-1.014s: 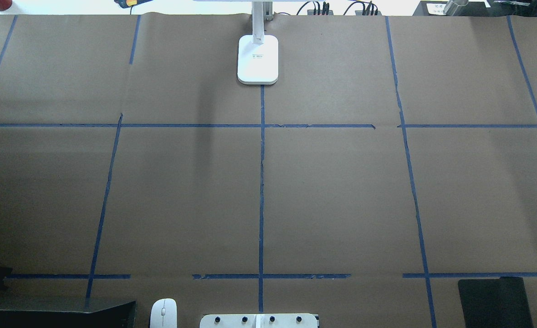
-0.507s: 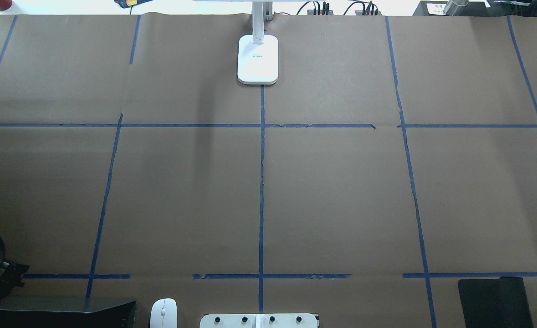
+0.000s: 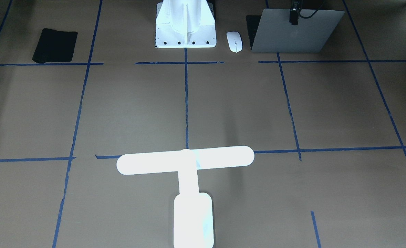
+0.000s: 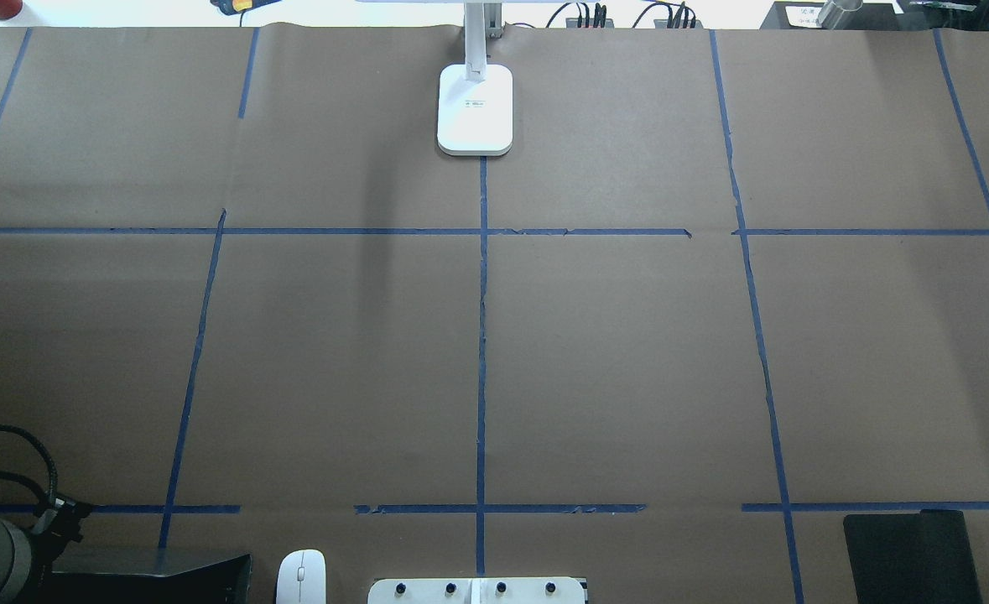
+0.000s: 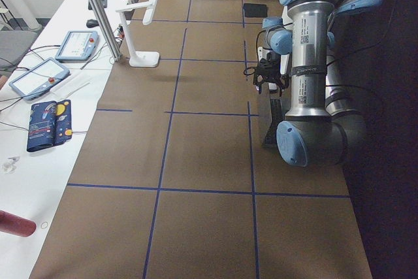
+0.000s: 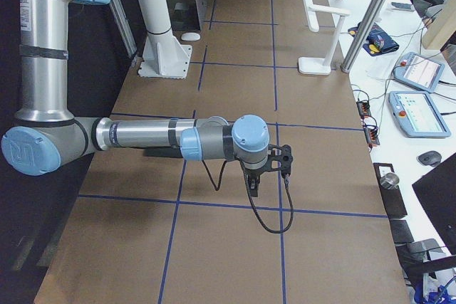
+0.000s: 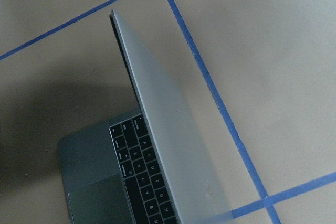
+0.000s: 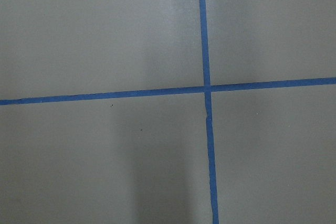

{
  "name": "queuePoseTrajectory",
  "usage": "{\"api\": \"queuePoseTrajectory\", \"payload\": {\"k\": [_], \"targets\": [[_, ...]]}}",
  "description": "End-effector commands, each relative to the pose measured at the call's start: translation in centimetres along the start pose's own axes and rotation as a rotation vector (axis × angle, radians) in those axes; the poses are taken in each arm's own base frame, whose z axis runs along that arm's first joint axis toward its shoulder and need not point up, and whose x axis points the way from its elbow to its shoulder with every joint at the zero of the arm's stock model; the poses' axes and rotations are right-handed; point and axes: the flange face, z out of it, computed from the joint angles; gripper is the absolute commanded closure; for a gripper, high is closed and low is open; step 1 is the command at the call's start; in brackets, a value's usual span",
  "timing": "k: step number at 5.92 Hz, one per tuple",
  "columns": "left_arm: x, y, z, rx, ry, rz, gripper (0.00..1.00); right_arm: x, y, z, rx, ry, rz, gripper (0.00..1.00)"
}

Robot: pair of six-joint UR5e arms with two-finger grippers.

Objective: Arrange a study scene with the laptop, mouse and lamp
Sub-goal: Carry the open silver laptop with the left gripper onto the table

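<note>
The silver-grey laptop [image 3: 295, 32] stands open at the table's near edge on my left side; it also shows in the overhead view [image 4: 150, 575] and in the left wrist view [image 7: 168, 145], which looks down on its lid edge and keys. The white mouse [image 3: 234, 41] lies beside it [image 4: 301, 577]. The white T-shaped lamp [image 3: 185, 160] stands at the far middle [image 4: 475, 109]. My left gripper [image 3: 294, 15] hovers over the laptop lid; it is open. My right gripper [image 6: 274, 158] hangs over bare paper; it is open.
A black mouse pad [image 4: 909, 554] lies at the near right. The white ribbed pedestal [image 4: 477, 590] stands at the near middle. Blue tape lines [image 4: 481, 335] grid the brown paper. Control pendants [image 5: 75, 45] and cables lie beyond the far edge.
My left arm has come further into the overhead view's bottom left corner, toward the laptop. Laptop, mouse and lamp have not moved.
</note>
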Motion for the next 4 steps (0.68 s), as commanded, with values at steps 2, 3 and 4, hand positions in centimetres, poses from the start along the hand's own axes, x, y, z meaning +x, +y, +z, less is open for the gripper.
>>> {"api": "queuePoseTrajectory", "payload": {"k": [2, 3, 4], "targets": [[-0.1, 0.0, 0.4, 0.029, -0.004, -0.032, 0.14, -0.1, -0.1, -0.1, 0.003, 0.000, 0.001, 0.00], [0.2, -0.3, 0.3, 0.031, 0.003, -0.047, 0.50, -0.2, -0.1, -0.2, 0.004, 0.000, 0.000, 0.00], [1.1, -1.5, -0.3, 0.035, 0.021, -0.089, 0.83, -0.1, -0.1, -0.1, 0.003, 0.000, 0.001, 0.00]]}}
